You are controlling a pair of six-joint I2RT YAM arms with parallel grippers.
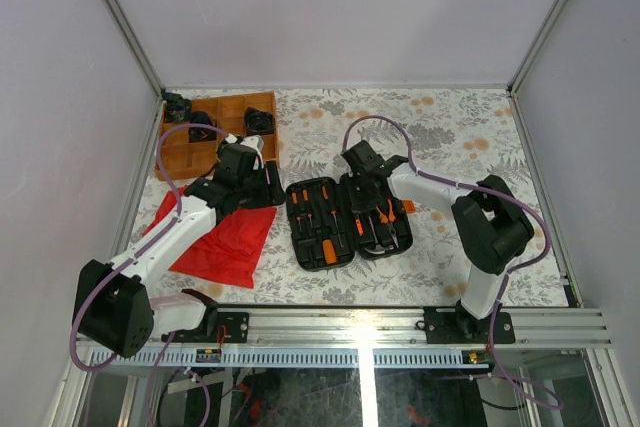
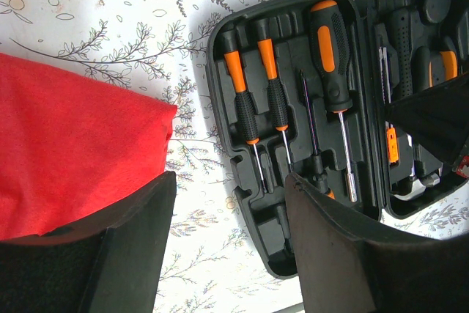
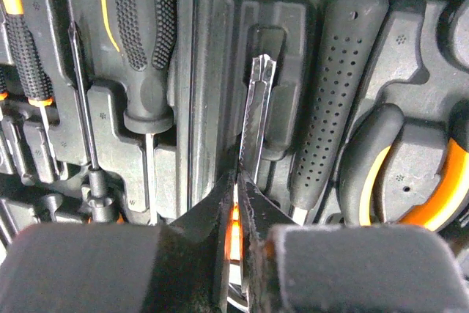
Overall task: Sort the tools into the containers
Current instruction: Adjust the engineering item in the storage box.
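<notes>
The black tool case (image 1: 300, 237) lies open on the floral table, several orange-and-black screwdrivers (image 2: 242, 100) seated in the slots of its left half (image 2: 293, 49). My right gripper (image 3: 238, 177) hangs low over the right half and is shut on nothing, just above a slim metal-bladed tool (image 3: 256, 108). An orange part of that tool shows beneath the fingers, and its tip points at an empty slot. Orange-handled pliers (image 3: 432, 196) lie in the right half. My left gripper (image 2: 229, 181) is open over the table between the red cloth (image 2: 73, 144) and the case's left edge, holding nothing.
A compartmented wooden tray (image 1: 185, 159) with black items stands at the back left, behind the red cloth (image 1: 225, 237). A metal rail (image 1: 400, 322) runs along the near edge. Walls close in the left, right and far sides.
</notes>
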